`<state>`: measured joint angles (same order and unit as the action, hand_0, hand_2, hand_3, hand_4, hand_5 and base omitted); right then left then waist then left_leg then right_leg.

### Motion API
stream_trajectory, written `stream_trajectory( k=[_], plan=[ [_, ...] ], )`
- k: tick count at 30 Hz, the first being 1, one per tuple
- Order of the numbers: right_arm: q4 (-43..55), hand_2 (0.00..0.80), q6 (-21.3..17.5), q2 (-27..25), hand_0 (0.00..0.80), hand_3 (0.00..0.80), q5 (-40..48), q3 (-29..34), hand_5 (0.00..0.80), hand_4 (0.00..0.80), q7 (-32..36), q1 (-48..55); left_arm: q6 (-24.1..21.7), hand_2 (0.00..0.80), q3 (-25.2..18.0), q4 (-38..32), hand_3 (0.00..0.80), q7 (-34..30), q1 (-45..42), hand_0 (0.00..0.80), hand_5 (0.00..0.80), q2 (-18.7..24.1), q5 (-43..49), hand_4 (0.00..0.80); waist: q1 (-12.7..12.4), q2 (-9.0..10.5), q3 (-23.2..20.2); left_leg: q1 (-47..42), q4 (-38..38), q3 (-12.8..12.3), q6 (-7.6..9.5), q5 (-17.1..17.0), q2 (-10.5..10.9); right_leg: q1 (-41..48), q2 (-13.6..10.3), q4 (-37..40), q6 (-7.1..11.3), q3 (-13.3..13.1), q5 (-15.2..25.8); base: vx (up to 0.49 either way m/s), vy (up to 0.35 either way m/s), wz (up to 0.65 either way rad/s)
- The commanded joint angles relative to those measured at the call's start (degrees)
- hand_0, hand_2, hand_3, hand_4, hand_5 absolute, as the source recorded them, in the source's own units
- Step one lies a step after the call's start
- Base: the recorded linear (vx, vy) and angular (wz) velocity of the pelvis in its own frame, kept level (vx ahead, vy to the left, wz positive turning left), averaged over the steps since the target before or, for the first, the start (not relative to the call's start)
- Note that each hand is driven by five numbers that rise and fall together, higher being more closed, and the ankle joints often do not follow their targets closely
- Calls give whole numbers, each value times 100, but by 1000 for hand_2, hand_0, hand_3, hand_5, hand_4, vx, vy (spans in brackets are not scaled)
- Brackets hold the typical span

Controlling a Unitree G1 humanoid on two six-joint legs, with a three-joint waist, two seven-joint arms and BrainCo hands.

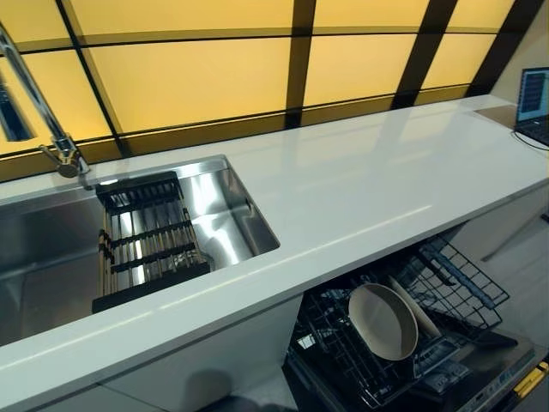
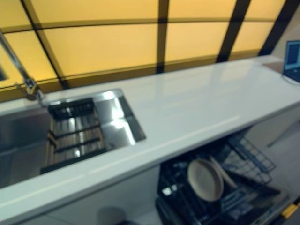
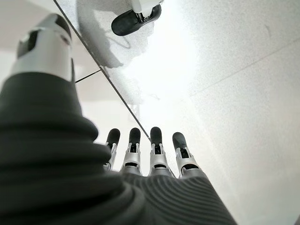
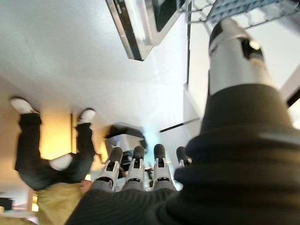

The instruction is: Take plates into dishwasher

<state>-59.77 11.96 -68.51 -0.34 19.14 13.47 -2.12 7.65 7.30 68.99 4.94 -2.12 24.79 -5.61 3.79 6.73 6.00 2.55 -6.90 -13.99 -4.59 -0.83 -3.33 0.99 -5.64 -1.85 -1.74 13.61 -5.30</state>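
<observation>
Two beige plates (image 1: 383, 321) stand on edge in the black wire rack (image 1: 446, 283) of the open dishwasher below the white counter (image 1: 360, 189); they also show in the right eye view (image 2: 205, 179). My hands do not show in the eye views. My left hand (image 3: 145, 157) shows only in its wrist view, fingers straight and empty, pointing at the floor. My right hand (image 4: 140, 168) shows only in its wrist view, fingers straight and empty, tilted well toward sideways.
A steel sink (image 1: 214, 215) with a black drying rack (image 1: 146, 240) and a tap (image 1: 60, 150) is at the left. A laptop (image 1: 533, 103) stands at the counter's far right. A person's legs in dark trousers (image 4: 47, 150) show in the right wrist view.
</observation>
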Motion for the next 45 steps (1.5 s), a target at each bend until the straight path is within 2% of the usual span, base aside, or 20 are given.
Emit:
stream_trajectory(
  k=[1,3,6,7,13,14,19,22,23,25,28,29,31,32,33,34,35,36,39,45],
  plan=[
    [91,0,-116,-348,0,0,173,388,0,0,-147,282,142,0,81,-238,0,-98,666,0,0,47,-139,0,408,80,-62,-1055,-818,318,157,878,-156,-627,415,89,385,-108,816,-390,7,2],
    [144,0,115,-215,0,0,474,379,0,0,-268,318,252,0,216,-322,0,-149,1005,0,0,109,-208,0,565,38,62,-1221,-560,357,257,1230,-22,-1222,373,-409,425,-32,900,-515,-17,61],
    [-29,0,239,14,0,0,750,209,0,0,-480,190,311,0,299,-153,0,-163,1349,0,0,171,-322,0,707,-39,232,-1487,-126,50,267,1419,-128,-1744,259,-780,614,295,1039,-475,20,80],
    [-152,0,289,108,0,0,784,59,0,0,-587,91,183,0,291,57,0,-99,1312,0,0,149,-339,0,632,-102,258,-1538,65,212,275,1457,-37,-1785,315,-790,660,376,1044,-555,50,73],
    [-637,0,454,76,0,0,766,17,0,0,-706,-88,368,0,63,442,0,27,816,0,0,212,-291,0,466,-3,163,-1438,96,477,458,1636,350,-1674,172,-162,893,169,1586,-314,122,27],
    [-754,0,518,12,0,0,673,82,0,0,-655,-109,274,0,51,525,0,82,695,0,0,190,-302,0,500,75,85,-1494,101,500,508,1670,453,-1731,43,-36,938,185,1738,-219,200,8],
    [-966,0,480,134,0,0,379,21,0,0,-611,-64,174,0,98,320,0,149,701,0,0,149,-135,0,434,152,66,-1592,-76,446,550,1828,577,-1629,-45,543,1175,424,2044,-172,106,13],
    [-843,0,567,249,0,0,360,-42,0,0,-546,-26,174,0,151,182,0,65,733,0,0,211,-7,0,392,121,190,-1572,-134,494,588,1808,557,-1659,-45,545,1250,281,2094,-109,-27,-16],
    [-689,0,608,333,0,0,458,-17,0,0,-525,77,232,0,194,149,0,-10,775,0,0,260,27,0,459,80,230,-1535,-104,647,671,1737,590,-1681,-40,293,1212,-128,2068,-181,-39,-7],
    [-620,0,660,371,0,0,586,4,0,0,-469,111,262,0,230,166,0,-41,788,0,0,292,9,0,487,102,212,-1473,-84,714,707,1665,652,-1699,-146,35,1177,-294,2051,-247,-51,8],
    [-381,0,894,736,0,0,746,-227,0,0,-514,-205,283,0,136,221,0,-51,619,0,0,242,-167,0,217,-88,120,-1337,90,331,676,1475,556,-1347,-354,-583,1056,75,1678,-380,-94,-34],
    [-428,0,928,1007,0,0,626,-371,0,0,-613,-385,251,0,31,273,0,-93,523,0,0,213,-246,0,23,-183,55,-1181,184,115,662,1301,459,-1061,-659,-771,1083,138,1627,-367,-183,-106],
    [-525,0,961,1290,0,0,606,-481,0,0,-712,-457,256,0,-67,271,0,-190,500,0,0,236,-203,0,-230,-287,7,-908,114,-57,668,1127,250,-685,-1095,-1025,1055,136,1522,-373,-230,-69],
    [-551,0,973,1347,0,0,629,-515,0,0,-727,-478,263,0,-75,271,0,-195,505,0,0,248,-200,0,-277,-298,2,-858,65,-102,671,1120,197,-594,-1172,-1027,1049,153,1505,-309,-305,-12],
    [-780,0,793,1605,0,0,435,-657,0,0,-641,-552,279,0,-102,290,0,-190,555,0,0,323,-313,0,-384,-274,-3,-624,-385,-145,701,1288,-31,-430,-1485,-1133,1049,28,1579,-238,-307,-8],
    [-857,0,757,1688,0,0,380,-731,0,0,-630,-594,285,0,-96,287,0,-218,620,0,0,386,-345,0,-418,-231,3,-520,-629,-167,712,1368,-113,-350,-1523,-1069,1063,19,1530,-213,-369,-44],
    [-899,0,708,1773,0,0,353,-878,0,0,-692,-674,305,0,-73,262,0,-211,724,0,0,458,-382,0,-491,-180,-11,-480,-907,-303,692,1558,-244,-244,-1506,-802,1128,319,1291,-57,-207,-46],
    [-929,0,683,1798,0,0,353,-933,0,0,-714,-714,298,0,-69,260,0,-193,740,0,0,475,-389,0,-509,-205,16,-499,-1035,-341,675,1688,-331,-173,-1453,-740,1135,418,1223,-8,-119,-57],
    [-1006,0,811,1917,0,0,679,-1134,0,0,-642,-876,458,0,-8,-49,0,2,960,0,0,435,-558,0,-517,-123,91,-443,-1163,-439,578,1733,-503,-237,-1382,-610,1234,374,1196,-113,-211,-68],
    [-826,0,821,1802,0,0,911,-927,0,0,-599,-802,338,0,154,-373,0,-150,1006,0,0,310,-198,0,-505,-51,101,-491,-967,-464,552,1638,-384,-273,-1506,-617,1413,418,1560,-63,-29,-17]
  ],
)
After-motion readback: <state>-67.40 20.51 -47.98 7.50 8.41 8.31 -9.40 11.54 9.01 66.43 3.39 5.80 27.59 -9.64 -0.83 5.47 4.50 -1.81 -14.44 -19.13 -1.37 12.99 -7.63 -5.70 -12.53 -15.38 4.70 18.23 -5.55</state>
